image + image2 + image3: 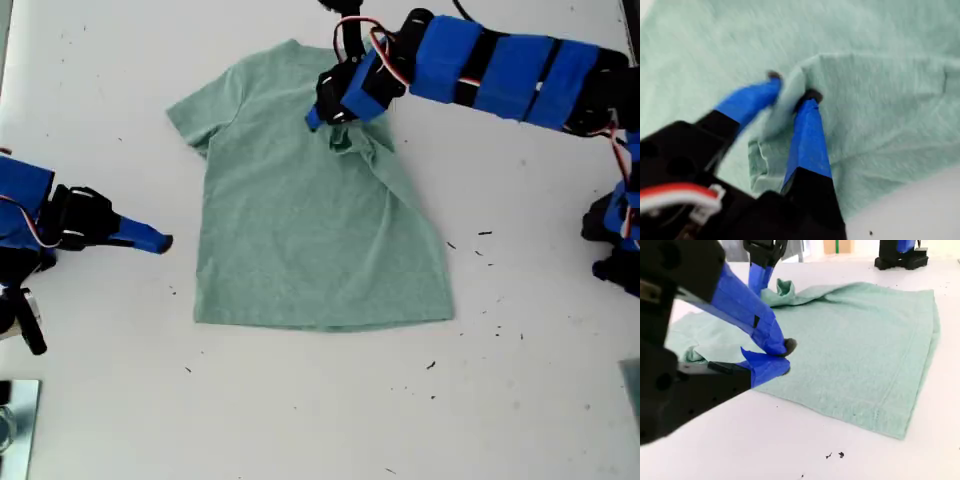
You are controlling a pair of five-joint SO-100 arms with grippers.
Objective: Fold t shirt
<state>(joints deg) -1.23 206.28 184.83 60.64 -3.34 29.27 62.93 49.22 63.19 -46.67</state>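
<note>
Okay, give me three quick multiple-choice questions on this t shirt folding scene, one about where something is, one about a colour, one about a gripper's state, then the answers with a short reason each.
1. Where is my second gripper in the exterior view?
A. On the table beside the shirt, at that view's left
B. On top of the collar
C. Under the hem

2. What colour is the t shirt?
A. Navy blue
B. Pale sage green
C. Bright red

3. What is my first gripper doing?
A. Hanging open above bare table
B. Opening around a fold of the shirt
C. Out of sight

Answers:
1. A: its blue tip rests off the cloth, over the white table.
2. B: every view shows the same pale green cloth.
3. B: the first wrist view shows cloth bunched between the two blue fingers.
</note>
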